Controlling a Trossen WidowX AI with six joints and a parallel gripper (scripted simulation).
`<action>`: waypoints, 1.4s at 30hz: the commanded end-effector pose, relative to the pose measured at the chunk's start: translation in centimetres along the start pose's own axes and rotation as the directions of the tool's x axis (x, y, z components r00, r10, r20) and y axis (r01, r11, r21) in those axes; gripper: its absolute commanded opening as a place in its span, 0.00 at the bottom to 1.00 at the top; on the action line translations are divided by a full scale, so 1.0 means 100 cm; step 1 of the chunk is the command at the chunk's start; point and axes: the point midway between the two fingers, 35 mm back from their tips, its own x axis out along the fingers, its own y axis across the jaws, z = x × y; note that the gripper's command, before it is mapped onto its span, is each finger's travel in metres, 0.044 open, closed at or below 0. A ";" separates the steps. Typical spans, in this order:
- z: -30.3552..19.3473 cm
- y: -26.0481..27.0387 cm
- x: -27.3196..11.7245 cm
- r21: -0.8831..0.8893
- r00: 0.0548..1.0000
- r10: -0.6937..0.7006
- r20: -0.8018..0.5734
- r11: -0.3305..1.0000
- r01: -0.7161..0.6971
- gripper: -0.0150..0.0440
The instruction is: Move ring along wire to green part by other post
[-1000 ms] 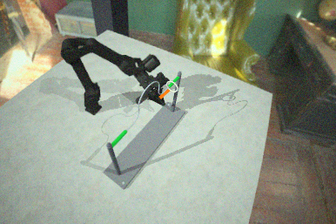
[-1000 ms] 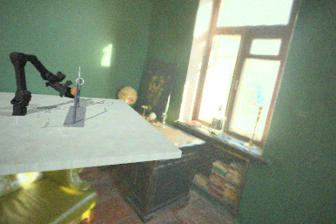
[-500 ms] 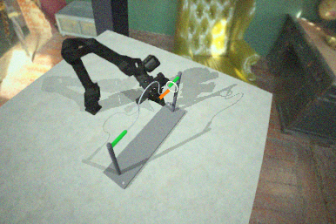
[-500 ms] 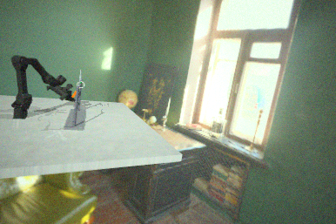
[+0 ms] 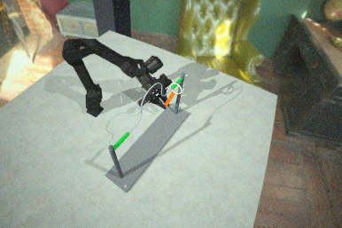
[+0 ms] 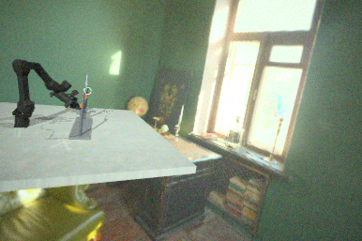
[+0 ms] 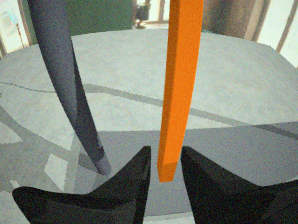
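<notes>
The thin white ring [image 5: 176, 88] hangs on the bright green wire section [image 5: 179, 80] beside the far dark grey post [image 5: 180, 92], its flat orange handle [image 7: 180, 63] pointing down. The black parallel-jaw gripper [image 7: 164, 165] has its fingers parted, flanking the handle's lower tip without visibly pinching it. A good release opens wider, then retreats straight back, clear of the handle, the post and the thin grey wire [image 5: 148, 97].
</notes>
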 end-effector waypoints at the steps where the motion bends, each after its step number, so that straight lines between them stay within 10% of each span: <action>1: 0.000 0.000 -0.004 0.003 1.000 -0.001 0.000 1.000 0.001 0.53; 32: -0.001 0.000 -0.049 0.005 1.000 -0.004 -0.003 1.000 0.004 0.53; 42: -0.001 -0.001 -0.099 0.000 1.000 0.001 -0.005 1.000 -0.001 0.97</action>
